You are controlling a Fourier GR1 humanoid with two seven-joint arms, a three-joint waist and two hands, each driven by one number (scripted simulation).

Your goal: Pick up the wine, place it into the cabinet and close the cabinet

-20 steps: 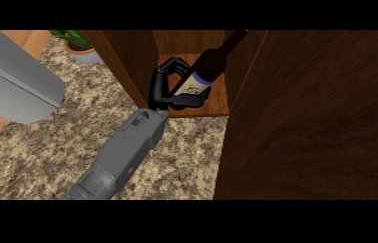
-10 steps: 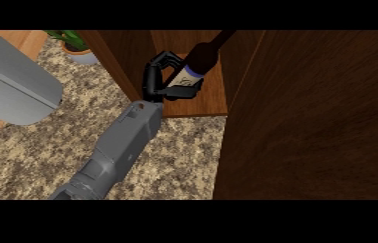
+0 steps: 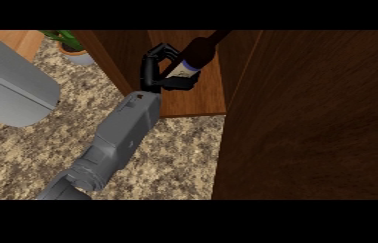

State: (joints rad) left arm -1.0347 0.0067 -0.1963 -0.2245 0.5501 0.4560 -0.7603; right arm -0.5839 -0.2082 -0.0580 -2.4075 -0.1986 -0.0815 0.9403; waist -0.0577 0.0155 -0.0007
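Head view, one wine bottle (image 3: 193, 57) (tilted), one robot hand (image 3: 156, 67) gripping, one cabinet (image 3: 193, 99)

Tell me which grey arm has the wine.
The left arm, reaching into the cabinet: its hand curls round the wine bottle. The grey thing at the view's left edge is an object, not a forearm.

speckled stone counter (image 3: 177, 152), potted plant (image 3: 70, 47) at far left.

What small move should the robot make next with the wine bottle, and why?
Probably set the bottle down and open the fingers. The left robot hand is curled round the wine bottle, which is tilted over the cabinet shelf, already between the cabinet walls. The door is open, so closing it comes afterwards.
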